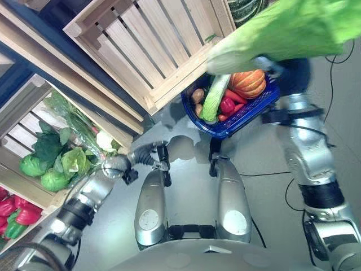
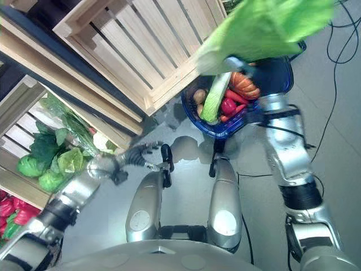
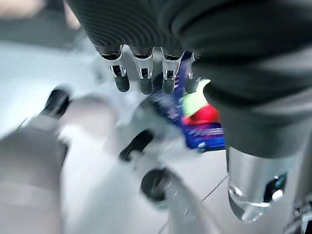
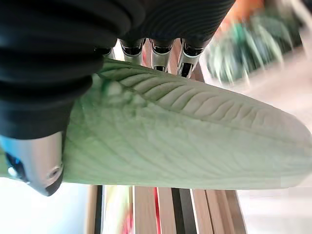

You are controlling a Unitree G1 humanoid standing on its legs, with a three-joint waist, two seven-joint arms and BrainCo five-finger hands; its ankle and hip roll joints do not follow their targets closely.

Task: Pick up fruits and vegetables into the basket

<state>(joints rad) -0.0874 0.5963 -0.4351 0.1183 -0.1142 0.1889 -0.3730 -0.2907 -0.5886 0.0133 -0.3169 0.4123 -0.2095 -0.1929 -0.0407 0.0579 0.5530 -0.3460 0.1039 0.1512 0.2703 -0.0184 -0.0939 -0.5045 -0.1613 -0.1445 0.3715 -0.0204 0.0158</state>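
**Asker:** While the right robot hand (image 4: 146,51) is raised, what does it carry?

**Describer:** It has a long pale green leafy cabbage (image 4: 185,141) in its grip, fingers (image 4: 158,56) curled over one side and the thumb (image 4: 34,161) pressed against the other. Seen from the head, the cabbage (image 1: 282,28) is held up high, above a blue basket (image 1: 248,113).

**Asker:** What is in the basket?

**Describer:** An orange pumpkin (image 1: 248,83), a second long pale green cabbage (image 1: 213,97), red peppers (image 1: 228,104) and a small brown vegetable (image 1: 197,95). The basket sits low, near the grey floor (image 1: 192,192), beside the corner of a pale wooden slatted crate (image 1: 152,45).

**Asker:** And the left robot hand?

**Describer:** The left robot hand (image 1: 148,155) is lower down on the robot's left, over the floor. Its fingers (image 3: 141,73) are straight and hold nothing.

**Asker:** What else surrounds the scene?

**Describer:** Wooden crates stand stacked on a sloping display rack along the robot's left. One crate (image 1: 20,121) holds round green cabbages (image 1: 53,178) and dark leafy greens (image 1: 48,144), with a bagged bunch of greens (image 1: 82,127) lying at its edge. More red peppers (image 1: 14,212) show at the far lower left. A dark striped green fruit (image 1: 245,8) peeks in at the top edge. The floor is smooth, light grey and slightly glossy.
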